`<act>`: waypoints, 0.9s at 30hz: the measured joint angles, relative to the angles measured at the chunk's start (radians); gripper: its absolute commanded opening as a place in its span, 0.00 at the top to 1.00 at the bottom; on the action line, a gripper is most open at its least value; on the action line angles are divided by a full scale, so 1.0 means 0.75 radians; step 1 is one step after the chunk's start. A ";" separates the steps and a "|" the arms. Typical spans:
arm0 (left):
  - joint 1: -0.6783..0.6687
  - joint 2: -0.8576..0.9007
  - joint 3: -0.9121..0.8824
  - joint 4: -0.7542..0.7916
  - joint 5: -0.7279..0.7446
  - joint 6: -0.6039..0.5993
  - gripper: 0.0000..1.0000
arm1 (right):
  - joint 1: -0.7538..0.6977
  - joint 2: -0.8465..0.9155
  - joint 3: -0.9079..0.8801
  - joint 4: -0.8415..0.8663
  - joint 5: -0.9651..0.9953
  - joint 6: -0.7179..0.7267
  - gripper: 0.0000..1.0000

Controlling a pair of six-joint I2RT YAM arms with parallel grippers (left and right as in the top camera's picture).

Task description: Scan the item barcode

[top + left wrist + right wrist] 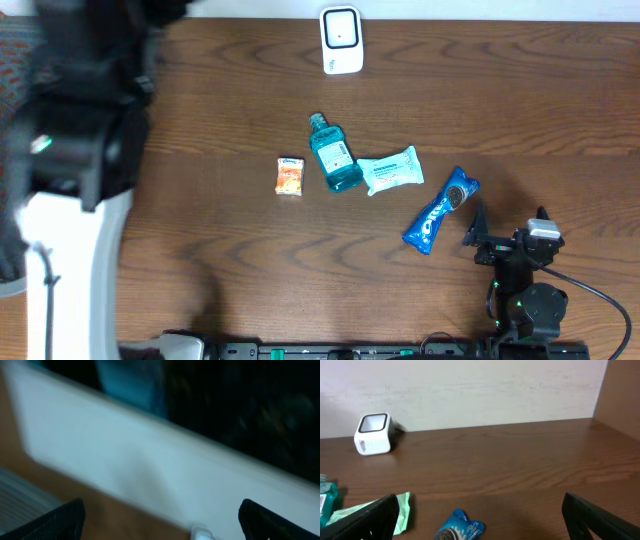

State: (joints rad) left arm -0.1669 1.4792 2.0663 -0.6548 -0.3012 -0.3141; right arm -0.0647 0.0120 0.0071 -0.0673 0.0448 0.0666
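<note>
both sets of jaws are standing wide apart, gripping nothing: the left gripper [165, 522] is hanging by the tabletop's [200, 120] left edge, while the right gripper [482, 522] is facing the blue cookie pack [440, 210] lying near it, probably the easiest item to carry to the far scanner [340, 40].

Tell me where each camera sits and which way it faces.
Overhead: above the table, looking straight down on scanner, mouthwash bottle, wipes pack, Oreo pack; left arm and right claw show.
Left wrist: blurred, facing a white surface; open left claw shows.
Right wrist: low, facing across the table to the wall; open right claw shows.
Overhead and right wrist share scanner, wipes pack, Oreo pack.
</note>
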 measured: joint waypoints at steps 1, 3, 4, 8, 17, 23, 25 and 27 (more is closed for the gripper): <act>0.035 -0.026 0.004 0.022 -0.025 0.041 0.02 | 0.000 0.000 0.000 0.000 0.000 -0.001 0.01; 0.099 -0.070 0.005 0.042 -0.064 0.113 0.02 | 0.000 0.000 0.000 0.000 0.000 -0.001 0.01; 0.142 -0.096 0.005 0.041 -0.083 0.152 0.02 | 0.000 0.000 0.000 0.000 0.000 0.000 0.01; 0.256 -0.155 0.005 0.006 -0.118 0.239 0.02 | 0.000 0.000 0.000 0.004 0.002 0.000 0.01; 0.318 -0.334 -0.155 -0.099 -0.131 0.281 0.02 | 0.000 0.001 0.000 0.032 -0.178 0.137 0.01; 0.319 -0.674 -0.594 0.161 -0.130 0.281 0.02 | 0.000 0.115 0.057 -0.087 -0.251 0.214 0.01; 0.322 -0.810 -0.764 0.279 -0.131 0.282 0.02 | 0.001 0.216 0.133 -0.124 -0.276 0.221 0.01; 0.331 -0.928 -0.902 0.385 -0.134 0.285 0.02 | 0.001 0.343 0.260 -0.184 -0.305 0.219 0.01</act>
State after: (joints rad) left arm 0.0811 0.7834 1.3899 -0.3660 -0.4015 -0.1001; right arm -0.0643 0.2691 0.2020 -0.2050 -0.1837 0.2306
